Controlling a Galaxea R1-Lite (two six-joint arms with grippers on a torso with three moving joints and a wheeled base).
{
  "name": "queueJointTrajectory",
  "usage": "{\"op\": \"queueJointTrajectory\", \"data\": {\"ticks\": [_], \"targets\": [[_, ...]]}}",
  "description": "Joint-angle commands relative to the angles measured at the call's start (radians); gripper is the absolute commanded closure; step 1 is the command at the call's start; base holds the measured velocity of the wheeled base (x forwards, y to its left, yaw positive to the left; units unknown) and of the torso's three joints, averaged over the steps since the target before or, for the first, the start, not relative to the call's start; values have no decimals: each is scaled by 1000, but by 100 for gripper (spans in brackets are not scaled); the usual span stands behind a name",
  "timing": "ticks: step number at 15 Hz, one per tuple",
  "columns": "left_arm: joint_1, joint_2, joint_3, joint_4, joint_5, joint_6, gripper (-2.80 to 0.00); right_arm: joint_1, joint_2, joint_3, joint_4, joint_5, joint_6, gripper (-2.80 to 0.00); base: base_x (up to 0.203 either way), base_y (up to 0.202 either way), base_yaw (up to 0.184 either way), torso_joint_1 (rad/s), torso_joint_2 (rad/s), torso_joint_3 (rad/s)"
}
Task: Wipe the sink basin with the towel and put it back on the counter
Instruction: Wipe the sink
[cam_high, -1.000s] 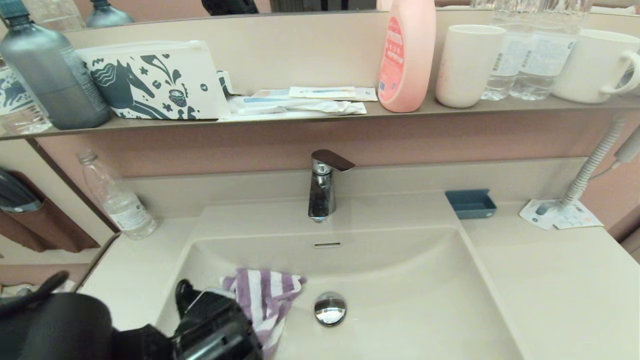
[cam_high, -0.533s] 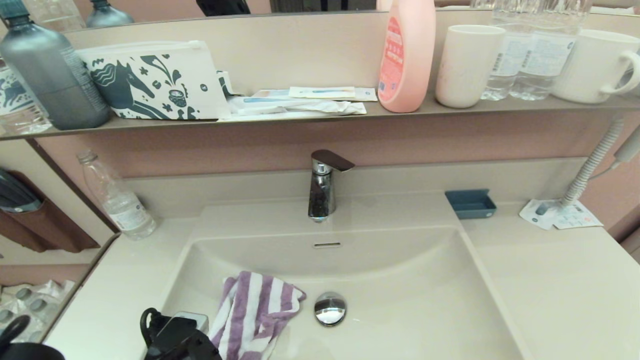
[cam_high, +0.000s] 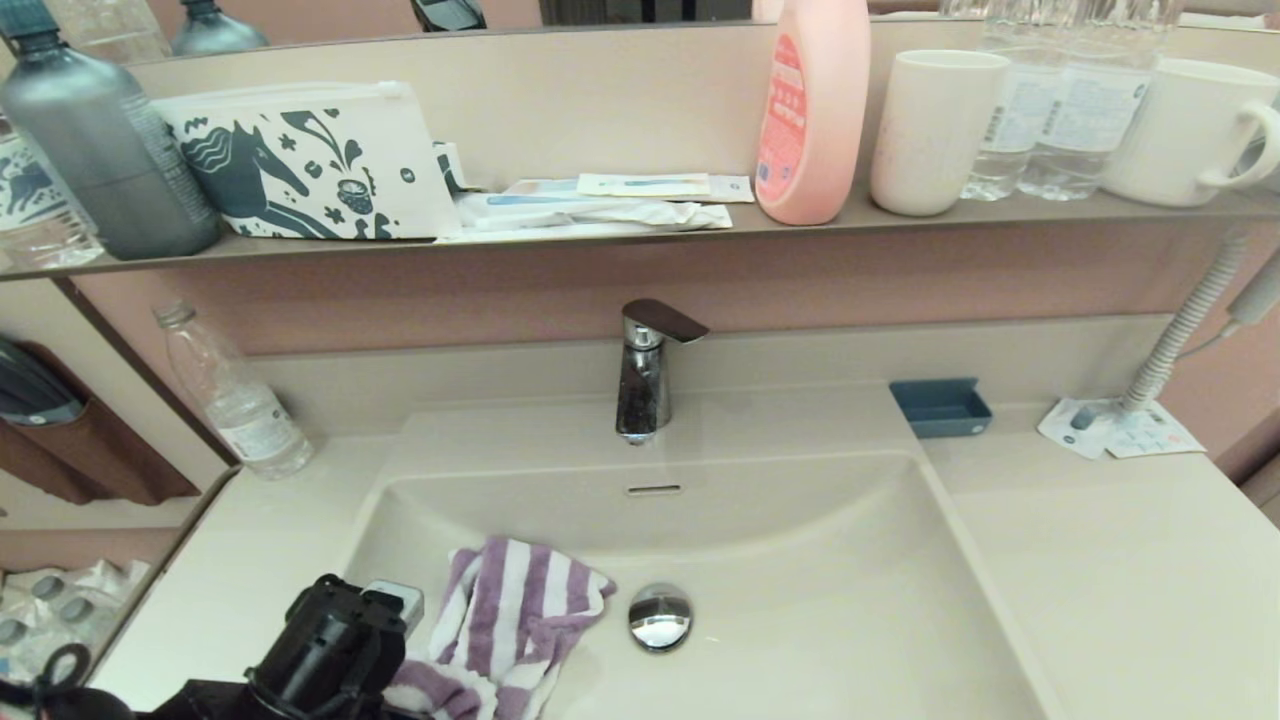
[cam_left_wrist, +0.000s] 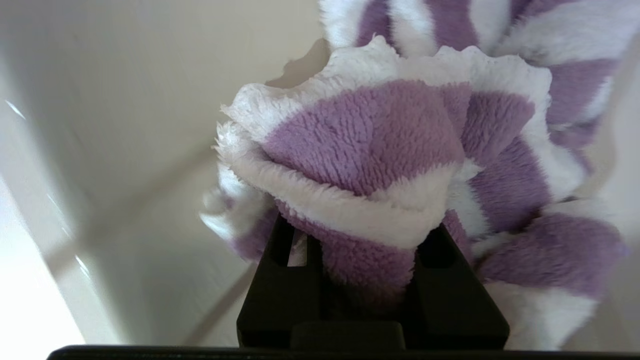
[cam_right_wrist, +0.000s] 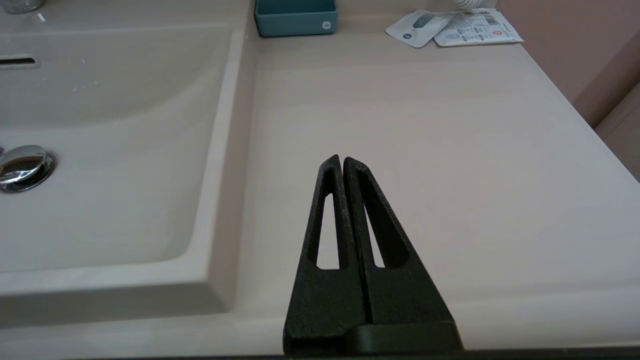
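A: What's on the shelf (cam_high: 640, 232)?
B: A pink bottle (cam_high: 812, 110) at one o'clock, and a horse-print pouch (cam_high: 305, 160) at ten.
A: And below?
B: A chrome faucet (cam_high: 645, 370) in the middle, with a blue tray (cam_high: 941, 407) at three.

Head view looks down over the sink basin (cam_high: 800, 560); right wrist view shares it (lower, nearer).

In head view we find the left gripper (cam_high: 400, 690) hidden behind its own wrist housing, and the towel (cam_high: 520, 610) runs off the bottom edge. In left wrist view towel pile buries the fingertips (cam_left_wrist: 295, 250).
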Motion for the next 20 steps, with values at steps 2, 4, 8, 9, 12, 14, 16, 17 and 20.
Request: {"op": "queueJointTrajectory", "data": {"ticks": [2, 4, 8, 9, 12, 14, 16, 17, 20], "targets": [[161, 32, 30, -99, -55, 219, 0, 1, 0, 0, 0, 0, 0, 0, 0, 0, 0, 0, 0, 0], [255, 33, 29, -118, -96, 347, 0, 1, 0, 0, 0, 0, 0, 0, 0, 0, 0, 0, 0, 0], [329, 121, 15, -280, -152, 427, 0, 1, 0, 0, 0, 0, 0, 0, 0, 0, 0, 0, 0, 0], [344, 171, 15, -349, -154, 438, 0, 1, 0, 0, 0, 0, 0, 0, 0, 0, 0, 0, 0, 0], [396, 329, 21, -639, -169, 484, 0, 1, 0, 0, 0, 0, 0, 0, 0, 0, 0, 0, 0, 0], [416, 385, 26, -777, -187, 520, 0, 1, 0, 0, 0, 0, 0, 0, 0, 0, 0, 0, 0, 0], [417, 384, 16, -787, -191, 528, 0, 1, 0, 0, 0, 0, 0, 0, 0, 0, 0, 0, 0, 0], [417, 380, 11, -787, -191, 528, 0, 0, 0, 0, 0, 0, 0, 0, 0, 0, 0, 0, 0, 0], [389, 336, 12, -784, -192, 528, 0, 0, 0, 0, 0, 0, 0, 0, 0, 0, 0, 0, 0, 0]]}}
